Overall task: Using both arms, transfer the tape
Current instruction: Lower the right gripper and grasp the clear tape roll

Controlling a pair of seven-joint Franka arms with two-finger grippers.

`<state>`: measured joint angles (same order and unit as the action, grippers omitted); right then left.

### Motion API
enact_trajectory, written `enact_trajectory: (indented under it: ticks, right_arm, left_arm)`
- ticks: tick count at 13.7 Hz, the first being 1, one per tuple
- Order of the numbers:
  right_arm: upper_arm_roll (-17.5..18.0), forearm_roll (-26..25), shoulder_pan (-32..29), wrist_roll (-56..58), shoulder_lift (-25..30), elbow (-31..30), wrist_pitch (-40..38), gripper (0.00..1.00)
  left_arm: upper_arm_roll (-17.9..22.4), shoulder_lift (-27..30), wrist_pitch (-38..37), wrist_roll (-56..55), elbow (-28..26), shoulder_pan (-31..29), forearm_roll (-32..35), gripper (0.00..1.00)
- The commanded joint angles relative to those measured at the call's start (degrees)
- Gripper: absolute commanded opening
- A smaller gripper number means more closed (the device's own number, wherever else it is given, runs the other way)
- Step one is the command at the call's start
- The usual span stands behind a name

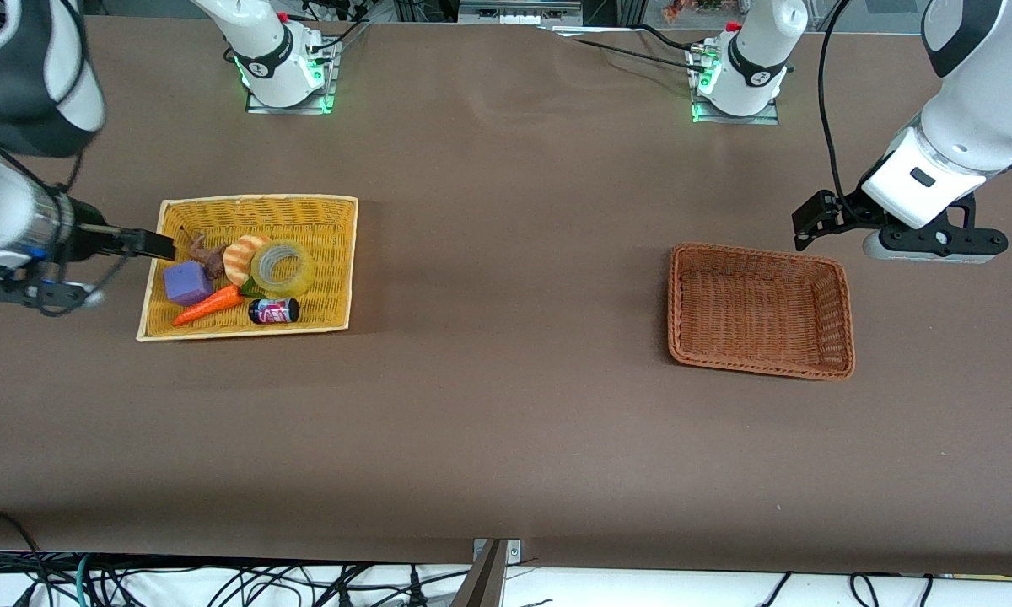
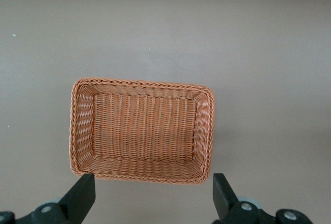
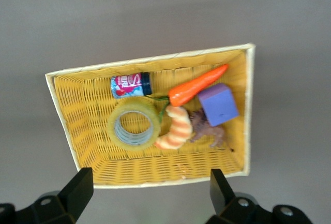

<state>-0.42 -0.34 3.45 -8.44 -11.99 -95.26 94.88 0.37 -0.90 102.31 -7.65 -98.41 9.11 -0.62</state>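
Observation:
The tape point(image 1: 282, 267), a translucent yellowish ring with a pale core, lies flat in the yellow basket point(image 1: 344, 253), next to a striped orange croissant toy point(image 1: 243, 255). In the right wrist view the tape point(image 3: 134, 128) lies in the middle of the basket point(image 3: 62, 110). My right gripper point(image 1: 148, 243) is open and empty, up over the table at the basket's rim toward the right arm's end; its jaws point(image 3: 150, 182) stand wide apart. My left gripper point(image 1: 814, 222) is open and empty, over the table beside the brown basket point(image 1: 673, 312); it also shows in the left wrist view point(image 2: 154, 188).
The yellow basket also holds a purple block point(image 1: 188, 282), a toy carrot point(image 1: 207, 307), a small dark can point(image 1: 273, 311) and a brown toy point(image 1: 211, 261). The brown wicker basket point(image 2: 142, 83) holds nothing. Both arm bases stand along the table's edge farthest from the front camera.

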Motion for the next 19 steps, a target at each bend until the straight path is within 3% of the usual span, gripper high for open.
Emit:
enact_trajectory:
  ticks: [1, 3, 9, 14, 19]
  right_arm:
    - [4.9, -0.2, 0.4, -10.0, 3.3, -12.3, 8.5, 1.00]
    - [7.9, -0.5, 0.4, -12.1, 3.5, -18.5, 15.5, 1.00]
    - [9.6, -0.4, 0.4, -12.1, 2.8, -33.7, 33.8, 1.00]
    - [9.7, -0.5, 0.5, -12.1, 0.5, -38.0, 41.3, 1.00]
    - [9.7, -0.8, 0.5, -12.0, -2.9, -38.2, 45.9, 1.00]
  left_arm:
    - [0.1, -0.5, -0.9, 0.6, 1.5, -0.1, 0.4, 1.00]
    - [0.1, -0.5, -1.0, 0.6, 1.4, -0.1, 0.4, 1.00]
    - [0.0, -1.0, -0.9, 0.4, 1.6, 0.2, 0.5, 1.00]
    - [-1.1, -0.9, -1.1, 0.4, 1.5, -0.3, 0.5, 1.00]
    - [-0.7, -0.9, -1.6, 0.7, 1.4, -1.3, 0.5, 1.00]
